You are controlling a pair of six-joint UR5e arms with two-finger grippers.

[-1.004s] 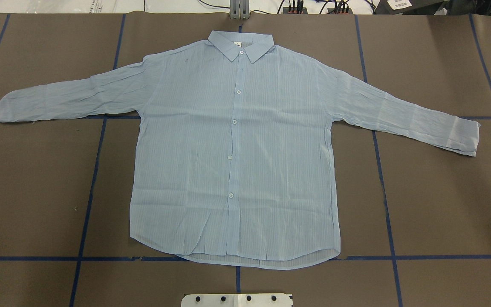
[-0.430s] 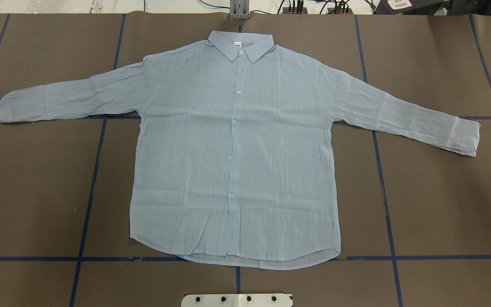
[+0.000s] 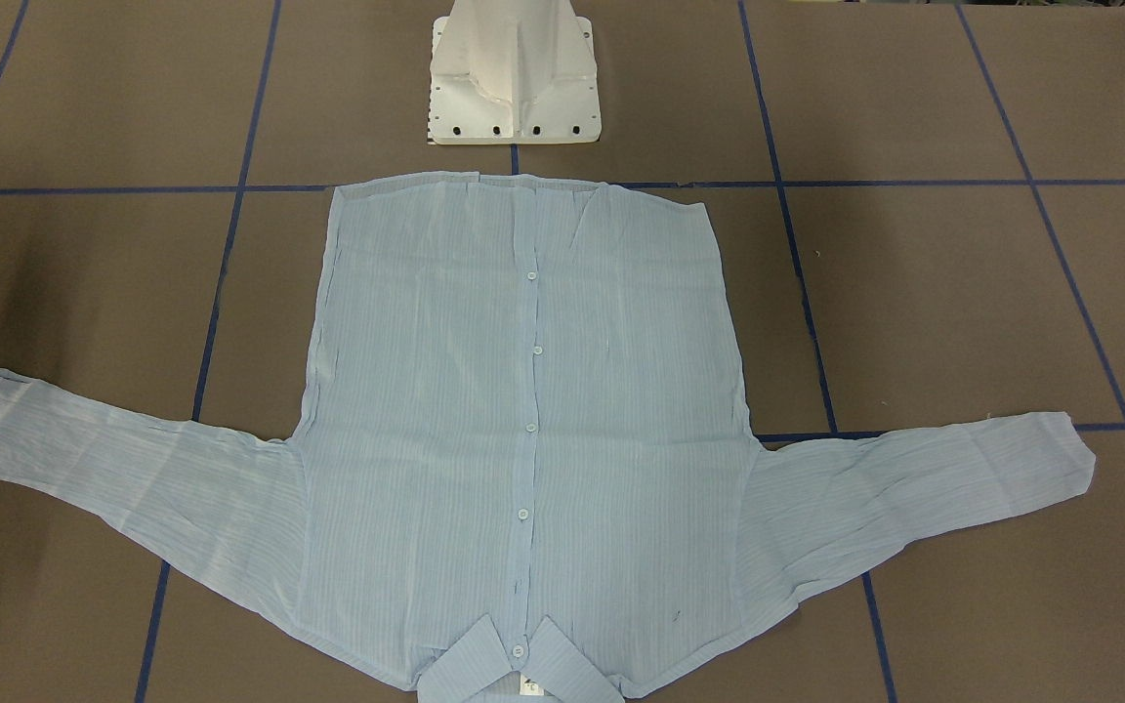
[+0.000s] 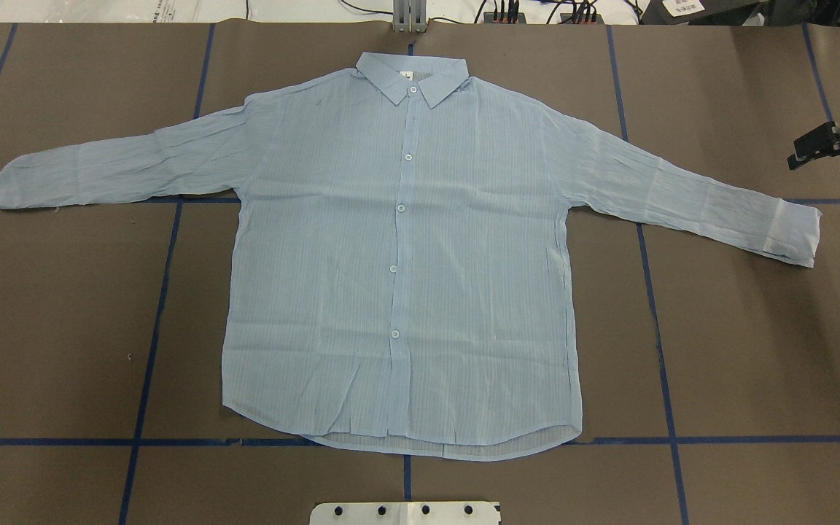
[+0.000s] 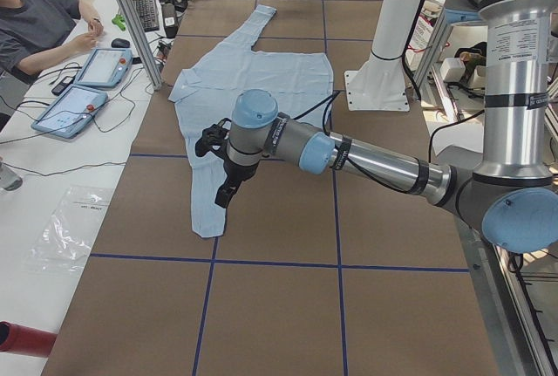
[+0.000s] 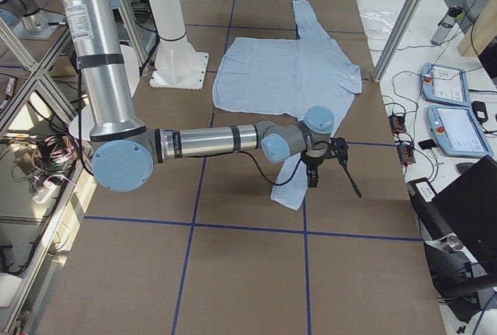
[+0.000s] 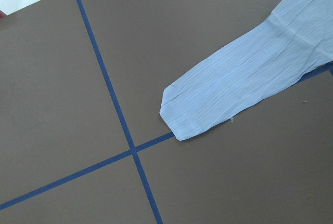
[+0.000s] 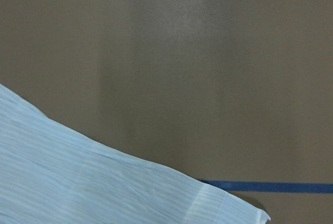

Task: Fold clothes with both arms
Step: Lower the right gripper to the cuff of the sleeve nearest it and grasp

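Shirt (image 4: 405,255) flat mid-table, collar far, sleeves stretched left-right. Right pincer (image 6: 335,187) spread open, empty, above right cuff (image 4: 795,230). Left pincer (image 5: 227,191) near left cuff (image 4: 12,186), empty, whether open or closed impossible to tell

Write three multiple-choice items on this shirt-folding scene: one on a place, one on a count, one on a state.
1. Where does the shirt's collar lie relative to the white base plate?
A) right next to it
B) on the side far from it
C) tucked under the shirt's body

2. How many buttons show down the front?
A) three
B) five
C) eight

3. What state is the shirt in?
A) folded in half
B) bunched in a heap
C) spread flat, both sleeves out

Answers:
1 B: the hem lies by the plate, with the collar at the opposite end.
2 B: five pale buttons can be counted from collar to hem.
3 C: the overhead view shows no fold, and each sleeve stretches out to its own side.
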